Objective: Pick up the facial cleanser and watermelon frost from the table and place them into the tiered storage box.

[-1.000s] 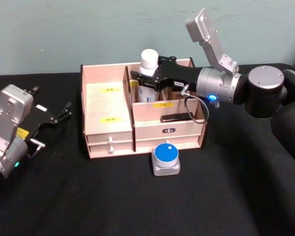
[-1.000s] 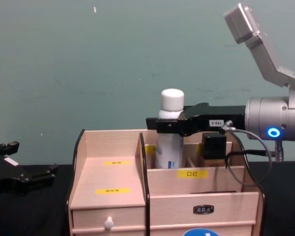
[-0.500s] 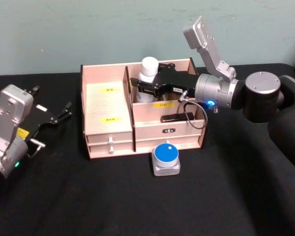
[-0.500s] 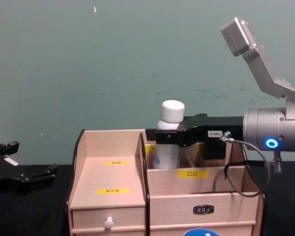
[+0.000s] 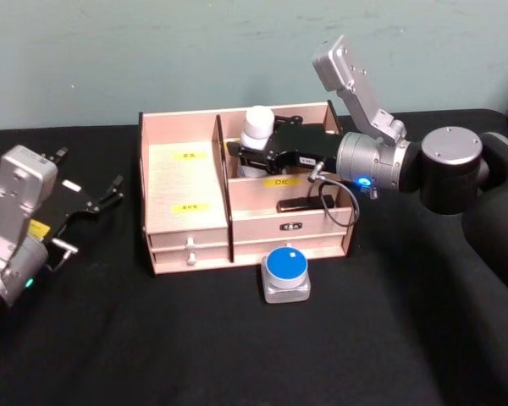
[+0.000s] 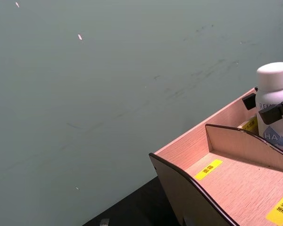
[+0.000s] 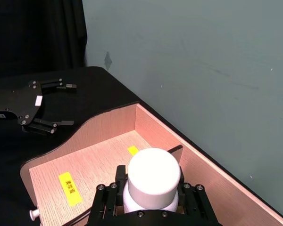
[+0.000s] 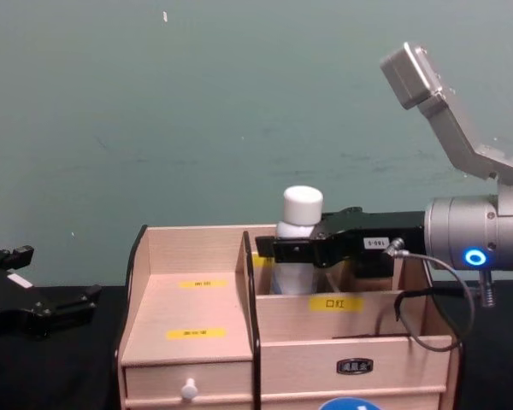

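The facial cleanser [image 5: 257, 127], a white bottle with a white cap, stands upright in a rear compartment of the tiered storage box [image 5: 182, 182], its lower part hidden behind the wooden wall. My right gripper [image 5: 256, 155] is shut on it below the cap, which also shows in the chest view [image 8: 301, 209] and the right wrist view [image 7: 153, 172]. The watermelon frost [image 5: 286, 271], a small silver case with a blue round lid, lies on the table right in front of the box. My left gripper [image 5: 89, 173] rests open at the far left, apart from everything.
The box [image 8: 197, 350] has a stepped left section with yellow labels, a drawer with a white knob [image 5: 190, 256] and a dark flat item [image 5: 303, 202] in its front right slot. Black cloth covers the table [image 5: 152, 338]; a teal wall stands close behind.
My right gripper has lowered the cleanser straight down, so the bottle sits deeper in the rear compartment. The left arm and the blue-lidded case have not moved.
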Tool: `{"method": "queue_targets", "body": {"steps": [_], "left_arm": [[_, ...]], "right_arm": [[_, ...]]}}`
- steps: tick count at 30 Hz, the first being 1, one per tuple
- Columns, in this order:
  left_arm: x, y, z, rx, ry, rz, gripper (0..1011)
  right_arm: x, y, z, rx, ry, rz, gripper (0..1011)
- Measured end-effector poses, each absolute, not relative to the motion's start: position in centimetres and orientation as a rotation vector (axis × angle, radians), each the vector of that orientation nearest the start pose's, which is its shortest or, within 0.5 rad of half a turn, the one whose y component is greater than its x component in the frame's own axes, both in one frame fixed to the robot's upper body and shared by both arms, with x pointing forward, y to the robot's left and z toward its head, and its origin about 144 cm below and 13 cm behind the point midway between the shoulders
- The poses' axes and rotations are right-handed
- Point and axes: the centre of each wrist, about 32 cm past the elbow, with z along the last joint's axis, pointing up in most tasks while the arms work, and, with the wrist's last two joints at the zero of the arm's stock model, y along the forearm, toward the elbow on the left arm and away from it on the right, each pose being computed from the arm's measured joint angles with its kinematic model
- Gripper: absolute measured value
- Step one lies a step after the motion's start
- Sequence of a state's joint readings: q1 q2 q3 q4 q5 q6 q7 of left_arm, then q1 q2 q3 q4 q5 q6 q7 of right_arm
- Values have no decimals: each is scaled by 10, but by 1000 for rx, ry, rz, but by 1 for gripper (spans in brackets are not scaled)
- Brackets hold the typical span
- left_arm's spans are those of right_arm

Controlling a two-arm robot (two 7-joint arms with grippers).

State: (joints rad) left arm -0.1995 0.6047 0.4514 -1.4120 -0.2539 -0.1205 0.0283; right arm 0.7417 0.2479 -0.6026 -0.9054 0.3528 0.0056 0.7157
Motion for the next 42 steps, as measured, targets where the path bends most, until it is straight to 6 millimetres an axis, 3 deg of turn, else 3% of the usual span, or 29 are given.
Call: {"method": "queue_targets", "body": {"steps": [17, 20, 25, 33, 42], "left_arm": [[489, 310, 1140, 304, -285, 1248, 1010], [489, 310, 1140, 305, -285, 1248, 1010], [489, 310, 1140, 304, -285, 1248, 1010], [489, 310, 1140, 304, -285, 1248, 1010], [489, 310, 1140, 304, -285, 1248, 1010]], "right_arm": [[633, -209, 1205, -236, -41, -559, 593], [633, -209, 1204, -235, -40, -558, 627], [633, -209, 1205, -234, -40, -558, 814], [633, -210, 1205, -229, -39, -560, 1002], [623, -214, 1223, -238, -55, -564, 1000]]}}
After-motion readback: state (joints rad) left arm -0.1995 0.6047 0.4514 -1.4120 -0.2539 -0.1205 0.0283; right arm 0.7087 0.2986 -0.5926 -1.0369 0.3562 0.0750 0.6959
